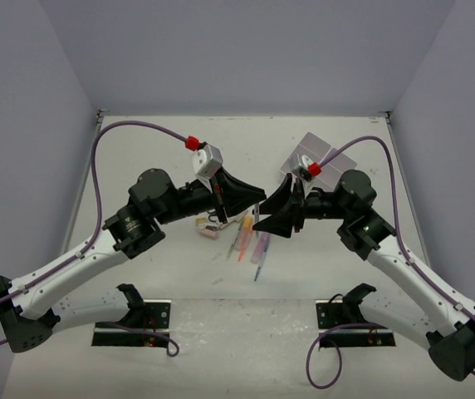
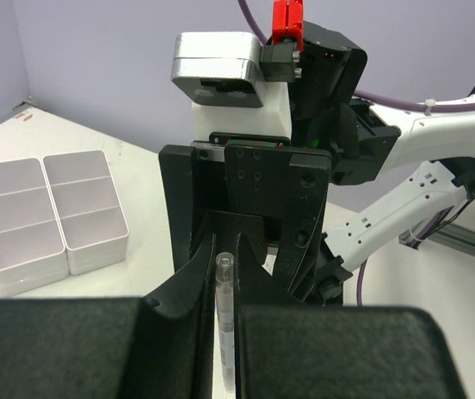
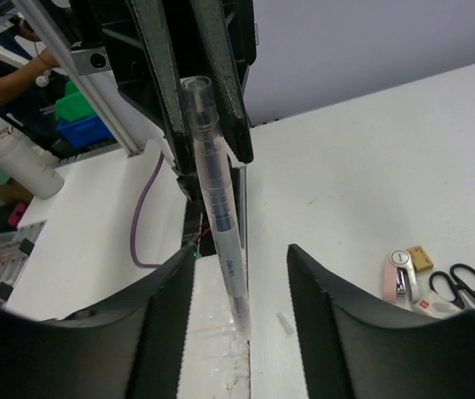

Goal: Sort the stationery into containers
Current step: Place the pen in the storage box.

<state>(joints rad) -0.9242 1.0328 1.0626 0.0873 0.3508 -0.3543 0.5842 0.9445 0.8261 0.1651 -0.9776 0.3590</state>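
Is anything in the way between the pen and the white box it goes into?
Yes, the right arm. The left hand grips the pen between the open fingers of the right hand, and in the top view the white box lies behind the right hand, so that arm crosses the path. Nothing else blocks it.

The pen [image 3: 217,208] is clear, glossy plastic, smooth along its barrel, with a darker core showing through. The left end effector [image 2: 219,312] gripping it is black plastic, matt and finely grained. The right end effector [image 3: 239,266] has the same dull, grainy black finish. The box [image 2: 96,249] is smooth white plastic with a slight sheen. The surface [image 3: 403,158] is matt white and faintly speckled. The scissors [image 3: 458,287] have glossy black plastic handles.
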